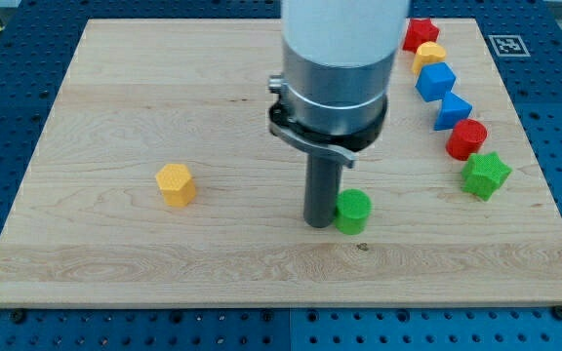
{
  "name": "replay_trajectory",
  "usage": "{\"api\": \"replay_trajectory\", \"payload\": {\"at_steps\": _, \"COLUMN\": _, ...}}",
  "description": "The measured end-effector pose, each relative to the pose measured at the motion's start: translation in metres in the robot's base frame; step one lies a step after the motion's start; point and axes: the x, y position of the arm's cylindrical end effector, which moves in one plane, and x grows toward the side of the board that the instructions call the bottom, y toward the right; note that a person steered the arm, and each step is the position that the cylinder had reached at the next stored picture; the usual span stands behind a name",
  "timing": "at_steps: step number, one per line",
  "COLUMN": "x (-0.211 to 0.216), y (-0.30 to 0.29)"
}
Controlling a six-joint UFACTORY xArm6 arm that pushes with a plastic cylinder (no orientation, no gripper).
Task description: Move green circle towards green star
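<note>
The arm's lowest visible link is a broad cylinder with a white upper housing and a brushed metallic grey lower section. A black ring clamp with a small protruding lug encircles the base of that section. Beneath it extends a straight dark grey cylindrical rod, ending at my tip (320, 223), with a faint lengthwise highlight.

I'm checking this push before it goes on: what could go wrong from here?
1. My tip sits against the green circle on its left side, level with it, while the green star lies to the right and higher in the view; a straight push would likely pass below it.
2. The circle is round, so an off-centre push may let it slip off the tip.
3. The red circle touches the star; overshoot could disturb that row.
</note>
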Motion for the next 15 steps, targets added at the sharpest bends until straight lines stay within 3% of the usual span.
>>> {"api": "replay_trajectory", "payload": {"at_steps": 3, "x": 0.016, "y": 0.074}}
{"api": "replay_trajectory", "payload": {"at_steps": 6, "x": 0.009, "y": 0.024}}
{"api": "replay_trajectory", "payload": {"at_steps": 8, "x": -0.017, "y": 0.025}}
{"api": "replay_trajectory", "payload": {"at_steps": 12, "x": 0.008, "y": 0.119}}
{"api": "replay_trajectory", "payload": {"at_steps": 15, "x": 0.008, "y": 0.134}}
